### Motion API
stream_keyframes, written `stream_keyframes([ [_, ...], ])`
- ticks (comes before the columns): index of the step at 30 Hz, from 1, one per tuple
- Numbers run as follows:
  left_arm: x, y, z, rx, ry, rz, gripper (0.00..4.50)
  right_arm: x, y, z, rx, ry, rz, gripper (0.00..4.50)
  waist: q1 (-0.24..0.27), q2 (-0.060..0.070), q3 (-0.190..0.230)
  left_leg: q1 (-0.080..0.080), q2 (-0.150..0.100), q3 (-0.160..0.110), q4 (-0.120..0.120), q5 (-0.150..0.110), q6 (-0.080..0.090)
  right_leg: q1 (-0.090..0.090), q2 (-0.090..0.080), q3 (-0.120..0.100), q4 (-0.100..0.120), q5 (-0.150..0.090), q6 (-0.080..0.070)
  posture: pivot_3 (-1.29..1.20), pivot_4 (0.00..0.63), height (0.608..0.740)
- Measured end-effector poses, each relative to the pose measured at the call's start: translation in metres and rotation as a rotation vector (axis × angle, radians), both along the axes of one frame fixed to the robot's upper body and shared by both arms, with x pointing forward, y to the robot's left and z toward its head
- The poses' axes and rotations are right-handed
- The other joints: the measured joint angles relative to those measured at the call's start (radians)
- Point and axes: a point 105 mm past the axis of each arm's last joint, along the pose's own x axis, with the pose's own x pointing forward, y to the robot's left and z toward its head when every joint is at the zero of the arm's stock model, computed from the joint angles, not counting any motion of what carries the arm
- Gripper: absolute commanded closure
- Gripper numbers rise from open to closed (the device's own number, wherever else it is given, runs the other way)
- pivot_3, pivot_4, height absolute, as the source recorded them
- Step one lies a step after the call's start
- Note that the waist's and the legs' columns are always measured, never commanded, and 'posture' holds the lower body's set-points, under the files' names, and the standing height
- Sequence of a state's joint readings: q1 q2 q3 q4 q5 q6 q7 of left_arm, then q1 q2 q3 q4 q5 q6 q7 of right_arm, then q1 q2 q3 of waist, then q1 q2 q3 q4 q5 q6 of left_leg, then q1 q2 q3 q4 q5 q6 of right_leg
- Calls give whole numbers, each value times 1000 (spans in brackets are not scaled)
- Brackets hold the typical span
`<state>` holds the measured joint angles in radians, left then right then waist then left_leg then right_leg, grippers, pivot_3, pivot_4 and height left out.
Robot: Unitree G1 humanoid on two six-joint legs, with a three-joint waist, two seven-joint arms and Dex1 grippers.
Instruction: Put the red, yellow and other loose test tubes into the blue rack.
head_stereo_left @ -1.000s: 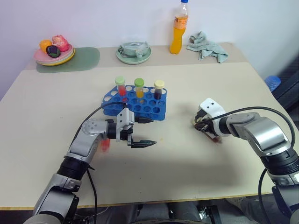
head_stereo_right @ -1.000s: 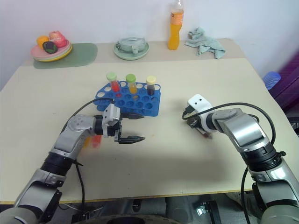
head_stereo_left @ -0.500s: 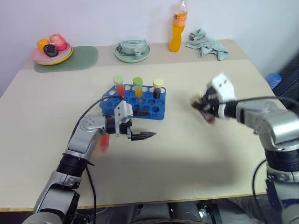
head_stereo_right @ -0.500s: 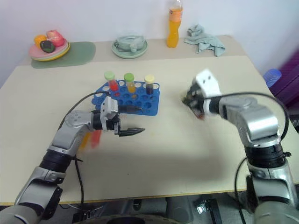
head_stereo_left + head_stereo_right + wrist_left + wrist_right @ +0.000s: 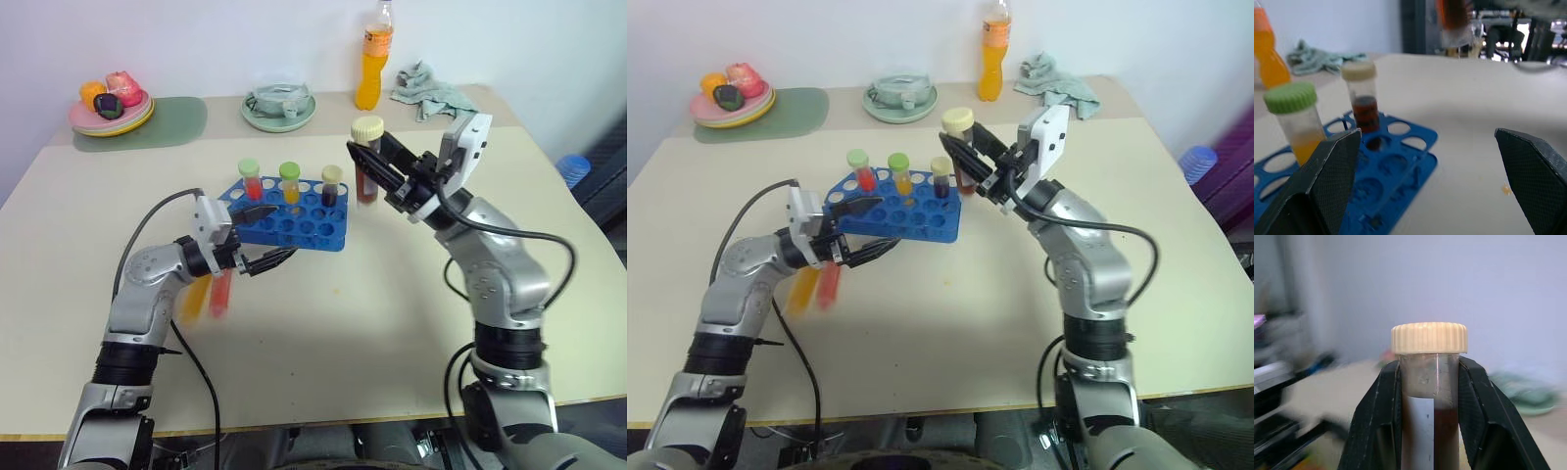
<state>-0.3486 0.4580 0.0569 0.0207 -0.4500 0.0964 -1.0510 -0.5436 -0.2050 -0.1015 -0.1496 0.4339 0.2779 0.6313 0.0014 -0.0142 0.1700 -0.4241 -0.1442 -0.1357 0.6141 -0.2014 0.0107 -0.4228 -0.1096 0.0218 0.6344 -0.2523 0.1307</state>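
From where I stand, the lower part of the brown tube [image 5: 1428,396] runs out past the frame's edge in the right wrist view, its sides covered by the black jaws. Behind it the room is a smear (a pale green shape [image 5: 1525,391] might be a dish; I can't tell). The orange bottle [image 5: 1268,51] is cut off in the left wrist view. Two blurred streaks, orange and red [image 5: 208,294], hang by the left forearm, unreadable.

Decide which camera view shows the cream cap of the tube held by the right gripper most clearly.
The right wrist view: the cream cap sits close and sharp above the right gripper's fingers. The eye views show it small, beside the blue rack; the left wrist view shows the tube's blurred lower part.
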Motion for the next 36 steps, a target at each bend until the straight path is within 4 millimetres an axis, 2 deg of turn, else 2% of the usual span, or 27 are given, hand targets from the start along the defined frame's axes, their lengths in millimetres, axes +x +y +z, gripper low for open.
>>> stream_keyframes([
  [5, -2, 22, 7, -64, -17, 119, 0, 11, 9, -39, 44, -16, -22, 3598, -16, 1, 0, 0, 1, 0, -1, 1, -2, 0, 3, 1, 1, 0, 0, 0, 150, 740],
  [11, -10, 36, 9, -65, -30, 199, 0, 2, 32, -45, 86, -119, 55, 3598, -21, 1, 1, 1, 3, 0, -1, 1, -2, -2, 6, 2, 1, 1, -1, 0, 150, 740],
  [13, -11, 40, 8, -47, -18, 219, 0, 0, 42, -50, 91, -122, 92, 3598, -20, 1, 1, 1, 4, 0, -1, 0, -1, -3, 7, 3, 1, 1, -3, 0, 150, 740],
  [17, -12, 49, 18, -55, -29, 250, 0, -4, 62, -56, 86, -125, 168, 3598, -18, 2, 1, 3, 5, 0, -1, 1, -2, -2, 8, 2, 1, 2, -3, 0, 150, 740],
  [21, -17, 57, 20, -35, -31, 274, 0, -2, 73, -66, 87, -96, 208, 3598, -20, 2, 1, 4, 5, 0, -2, 1, -2, -2, 8, 3, 1, 2, -3, 0, 150, 740],
  [30, -31, 58, 24, -33, -44, 297, 0, 18, 74, -78, 92, -45, 201, 3598, -21, 2, 1, 4, 6, 0, -3, 1, -3, -2, 9, 3, 1, 2, -4, 0, 150, 740],
  [36, -36, 70, 20, -37, -31, 343, 0, 22, 70, -82, 91, -40, 195, 3598, -20, 3, 1, 5, 9, 0, -3, 1, -5, -2, 12, 3, 1, 3, -6, 0, 150, 740],
])
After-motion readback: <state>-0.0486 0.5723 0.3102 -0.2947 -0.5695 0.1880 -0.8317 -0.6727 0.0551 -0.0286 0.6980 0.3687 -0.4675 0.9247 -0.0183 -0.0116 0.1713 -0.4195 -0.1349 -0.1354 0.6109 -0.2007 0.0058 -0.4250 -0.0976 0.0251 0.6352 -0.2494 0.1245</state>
